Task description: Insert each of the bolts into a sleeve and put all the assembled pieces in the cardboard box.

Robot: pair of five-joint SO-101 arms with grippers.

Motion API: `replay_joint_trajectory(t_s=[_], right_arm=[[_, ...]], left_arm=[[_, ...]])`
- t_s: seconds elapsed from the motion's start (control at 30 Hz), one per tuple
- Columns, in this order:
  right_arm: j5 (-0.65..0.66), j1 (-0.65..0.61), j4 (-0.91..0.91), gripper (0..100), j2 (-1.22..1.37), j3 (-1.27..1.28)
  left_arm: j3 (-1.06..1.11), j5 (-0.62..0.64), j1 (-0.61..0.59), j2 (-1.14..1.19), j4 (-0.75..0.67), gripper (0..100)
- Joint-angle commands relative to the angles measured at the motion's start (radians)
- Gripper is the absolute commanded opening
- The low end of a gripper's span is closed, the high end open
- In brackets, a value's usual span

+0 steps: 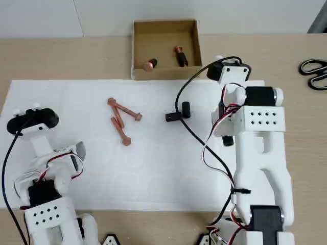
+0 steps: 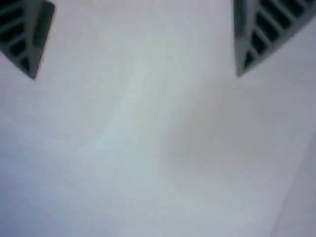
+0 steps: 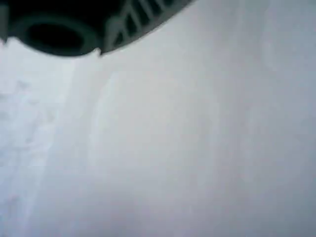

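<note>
**Three bolts and two sleeves wait on the sheet, two pieces already in the box**

The three copper-coloured bolts [image 1: 121, 121] lie close together on the white sheet [image 1: 153, 173], left of its middle. Two of them touch or cross; I cannot tell which. To their right, well apart from them, are two black sleeves, one lying [image 1: 173, 117] and one just beside it [image 1: 186, 108]. The cardboard box [image 1: 138, 51] stands on the desk [image 1: 66, 56] at the far edge of the sheet. It holds two assembled pieces, one at its front wall [image 1: 149, 64] and one more to the right [image 1: 180, 56].

The left hand [image 2: 136, 74] is wide open over bare sheet and holds nothing. The right hand [image 3: 133, 17] is also over the sheet. A dark round shape sits next to its ribbed finger, and I cannot tell if this hand is open or closed.

The bolts look like metal, so they are probably stiff, light and smooth. Because they are round, they will likely roll or slip if pushed from the side. I think the best hold is across the middle of the shaft, with the tip left free to enter the sleeve. The sleeves look hard and short. It seems best to hold one by the outer wall, so the hole stays open. The crowded bolts may move each other when one is lifted.

I can read no writing or label anywhere. A pair of scissors [image 1: 314, 71] lies at the right edge of the desk.
</note>
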Motion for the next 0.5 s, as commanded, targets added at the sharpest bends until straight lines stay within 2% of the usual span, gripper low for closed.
replay_joint_trajectory(t_s=[0.0,0.23,0.47], right_arm=[[0.006,-0.059,-0.104,0.3,0.03,0.011],[-0.087,-0.199,-0.251,0.3,0.312,-0.046],[-0.087,-0.206,-0.249,0.4,0.509,-0.169]], left_arm=[[-0.038,-0.009,0.0,-0.009,-0.003,24],[-0.038,-0.009,0.0,-0.009,0.002,24],[-0.036,-0.009,0.0,-0.009,0.003,24]])
